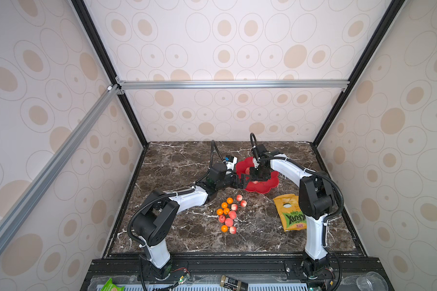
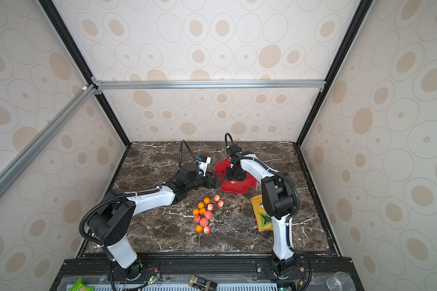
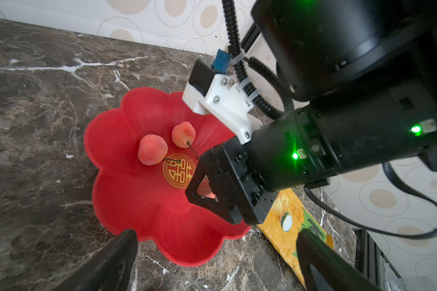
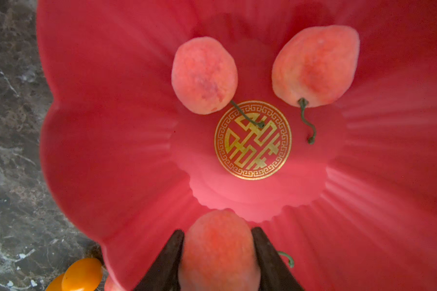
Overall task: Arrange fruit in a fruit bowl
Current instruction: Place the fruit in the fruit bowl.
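The red scalloped fruit bowl (image 1: 273,186) (image 2: 249,186) stands at the middle back of the marble table. Two pink peaches (image 4: 204,75) (image 4: 315,65) lie inside it beside the gold emblem (image 4: 252,139). My right gripper (image 4: 218,233) (image 1: 256,177) hangs low over the bowl's inside, shut on a third peach (image 4: 218,254). My left gripper (image 3: 216,233) (image 1: 244,180) is open and empty at the bowl's (image 3: 141,201) left rim, close to the right gripper. Several loose peaches and oranges (image 1: 227,214) (image 2: 203,214) lie in a cluster on the table in front of the bowl.
A yellow-green snack bag (image 1: 288,214) (image 3: 288,221) lies right of the fruit cluster, partly under the right arm. A dark jar (image 1: 234,282), a clear cup (image 1: 371,281) and a green packet (image 1: 110,286) sit on the front ledge. Walls enclose three sides.
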Controlling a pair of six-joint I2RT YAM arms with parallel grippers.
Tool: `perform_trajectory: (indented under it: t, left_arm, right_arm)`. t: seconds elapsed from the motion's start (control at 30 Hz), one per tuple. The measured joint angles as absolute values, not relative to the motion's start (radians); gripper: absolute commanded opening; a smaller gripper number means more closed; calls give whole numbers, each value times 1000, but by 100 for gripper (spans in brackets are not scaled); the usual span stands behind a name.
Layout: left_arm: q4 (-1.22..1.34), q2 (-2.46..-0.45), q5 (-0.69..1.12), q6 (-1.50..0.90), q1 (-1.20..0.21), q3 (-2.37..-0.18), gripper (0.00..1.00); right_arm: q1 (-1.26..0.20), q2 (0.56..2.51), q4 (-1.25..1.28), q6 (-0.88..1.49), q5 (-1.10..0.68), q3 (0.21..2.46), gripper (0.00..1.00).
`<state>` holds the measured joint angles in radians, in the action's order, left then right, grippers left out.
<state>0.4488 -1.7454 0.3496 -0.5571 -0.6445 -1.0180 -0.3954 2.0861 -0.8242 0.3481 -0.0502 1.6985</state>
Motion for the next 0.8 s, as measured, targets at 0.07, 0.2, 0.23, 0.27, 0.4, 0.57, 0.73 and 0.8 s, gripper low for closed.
perform_trajectory:
  t: [0.07, 0.2, 0.23, 0.27, 0.4, 0.57, 0.73, 0.8]
  left_arm:
    - [449, -1756, 352, -555, -638, -1028, 99]
    - [448, -1784, 358, -552, -626, -1045, 99]
    - [448, -1791, 359, -552, -624, -1048, 99]
    - [448, -1798, 361, -552, -621, -1052, 99]
    - [447, -1810, 365, -551, -616, -1057, 99]
    - [448, -1815, 374, -549, -611, -1065, 99]
    - [448, -1829, 384, -545, -606, -1073, 99]
    - [447, -1838, 387, -545, -603, -1073, 99]
  right_arm:
    - [-390, 2104, -828, 348, -49, 1719, 43]
    - [-382, 2136, -834, 346, -48, 1750, 43]
    - [-381, 2141, -836, 346, -48, 1757, 43]
    - [-379, 2150, -840, 345, -48, 1767, 43]
    - [-372, 2183, -849, 339, -48, 1802, 43]
    - [-364, 2229, -863, 331, -48, 1856, 43]
    - [-358, 2264, -875, 327, -46, 1895, 43]
    - [-355, 2272, -876, 326, -45, 1904, 43]
